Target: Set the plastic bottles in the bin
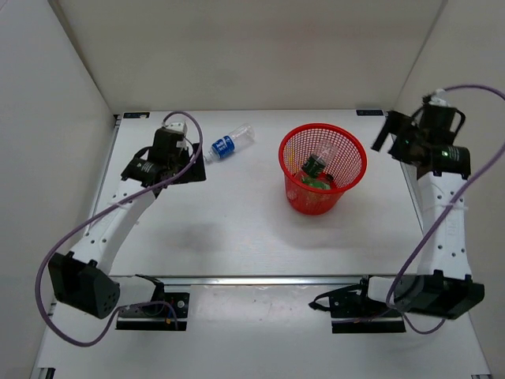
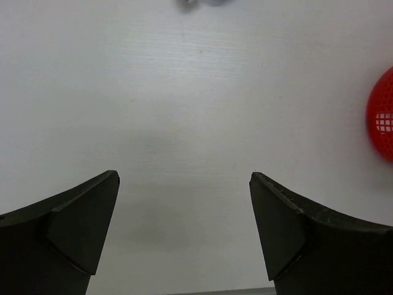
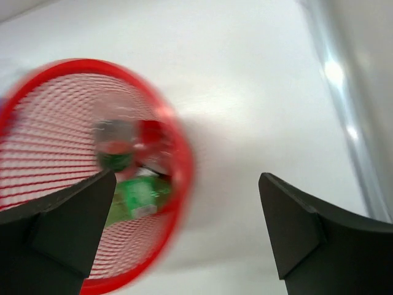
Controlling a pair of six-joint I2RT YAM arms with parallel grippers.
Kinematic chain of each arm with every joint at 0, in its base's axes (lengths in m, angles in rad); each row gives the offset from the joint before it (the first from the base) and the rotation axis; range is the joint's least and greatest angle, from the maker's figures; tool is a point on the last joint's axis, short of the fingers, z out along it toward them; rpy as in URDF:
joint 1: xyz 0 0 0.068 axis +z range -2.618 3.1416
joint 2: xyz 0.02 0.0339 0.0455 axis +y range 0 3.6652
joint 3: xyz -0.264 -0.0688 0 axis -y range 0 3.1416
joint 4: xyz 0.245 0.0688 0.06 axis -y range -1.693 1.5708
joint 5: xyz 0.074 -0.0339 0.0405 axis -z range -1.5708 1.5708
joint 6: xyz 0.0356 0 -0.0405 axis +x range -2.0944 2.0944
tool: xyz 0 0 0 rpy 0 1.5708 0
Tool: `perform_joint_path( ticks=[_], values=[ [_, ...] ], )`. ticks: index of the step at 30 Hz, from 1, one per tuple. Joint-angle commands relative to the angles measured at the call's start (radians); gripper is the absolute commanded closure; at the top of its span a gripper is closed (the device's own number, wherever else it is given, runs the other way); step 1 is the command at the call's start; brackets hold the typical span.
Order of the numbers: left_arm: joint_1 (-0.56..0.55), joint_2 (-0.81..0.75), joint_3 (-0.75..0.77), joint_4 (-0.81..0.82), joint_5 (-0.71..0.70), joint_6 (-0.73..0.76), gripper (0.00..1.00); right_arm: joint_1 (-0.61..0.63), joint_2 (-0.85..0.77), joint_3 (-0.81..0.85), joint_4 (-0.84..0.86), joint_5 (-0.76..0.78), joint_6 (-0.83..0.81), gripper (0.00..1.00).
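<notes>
The red mesh bin (image 1: 293, 140) stands right of the table's middle. Inside it lie a clear bottle with a dark label (image 1: 318, 162) and a green bottle (image 1: 316, 183). A clear bottle with a blue label (image 1: 227, 145) lies on the table left of the bin. My left gripper (image 1: 166, 167) hovers just left of that bottle, open, with only bare table between its fingers (image 2: 184, 176). My right gripper (image 1: 397, 136) is open and empty to the right of the bin. In the blurred right wrist view (image 3: 187, 177), the bin (image 3: 178, 141) and the green bottle (image 3: 138, 193) are on the left.
White walls close in the table at the back and on both sides. A metal rail (image 1: 237, 279) runs along the near edge by the arm bases. The bin's side (image 2: 382, 120) shows at the right edge of the left wrist view.
</notes>
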Motion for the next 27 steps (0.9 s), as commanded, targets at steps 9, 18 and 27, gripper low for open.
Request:
perform_joint_path(
  ticks=[9, 18, 27],
  values=[
    [0.104, 0.587, 0.567, 0.093, 0.51, 0.334, 0.01, -0.301, -0.231, -0.37, -0.007, -0.08, -0.051, 0.01],
    [0.131, 1.114, 1.169, -0.02, 0.69, 0.512, 0.01, -0.235, -0.191, -0.378, -0.008, -0.118, -0.027, 0.01],
    [0.112, 1.312, 1.323, -0.011, 0.592, 0.519, 0.01, -0.226, -0.18, -0.394, -0.019, -0.068, -0.009, 0.01]
  ],
)
